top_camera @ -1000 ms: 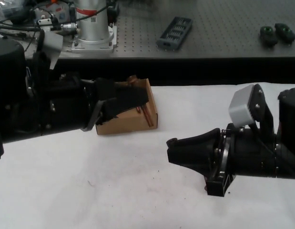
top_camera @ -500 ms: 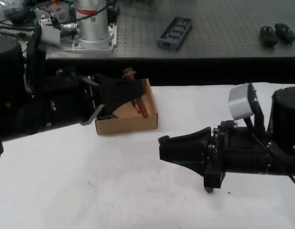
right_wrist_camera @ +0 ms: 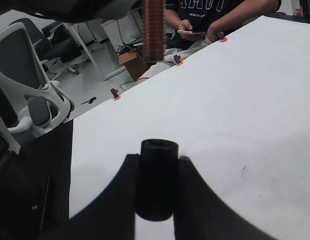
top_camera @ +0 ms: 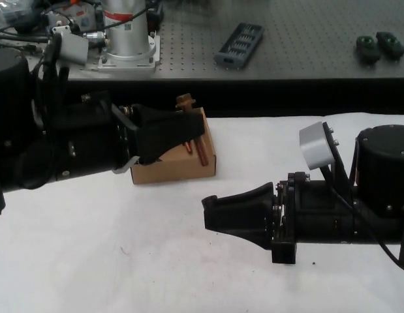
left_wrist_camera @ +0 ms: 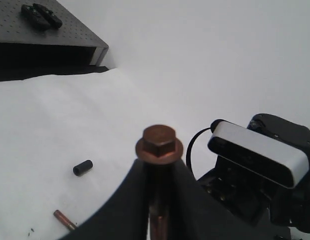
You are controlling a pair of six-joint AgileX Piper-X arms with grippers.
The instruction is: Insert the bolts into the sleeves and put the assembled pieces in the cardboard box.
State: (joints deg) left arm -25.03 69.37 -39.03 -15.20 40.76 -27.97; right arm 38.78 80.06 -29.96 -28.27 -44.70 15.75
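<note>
Both grippers loaded.
Left gripper (left_wrist_camera: pixel 159 169) clamped on copper hex-head bolt (left_wrist_camera: pixel 159 144), brown cardboard box (top_camera: pixel 182 168) apparently just beyond; right gripper (right_wrist_camera: pixel 156 164) clamped on black cylindrical sleeve (right_wrist_camera: pixel 156 187).

Coppery metal bolt (left_wrist_camera: pixel 159 145), matt black sleeve (right_wrist_camera: pixel 156 182), brown cardboard box (top_camera: pixel 179 171), white cloth (top_camera: pixel 123 248).
</note>
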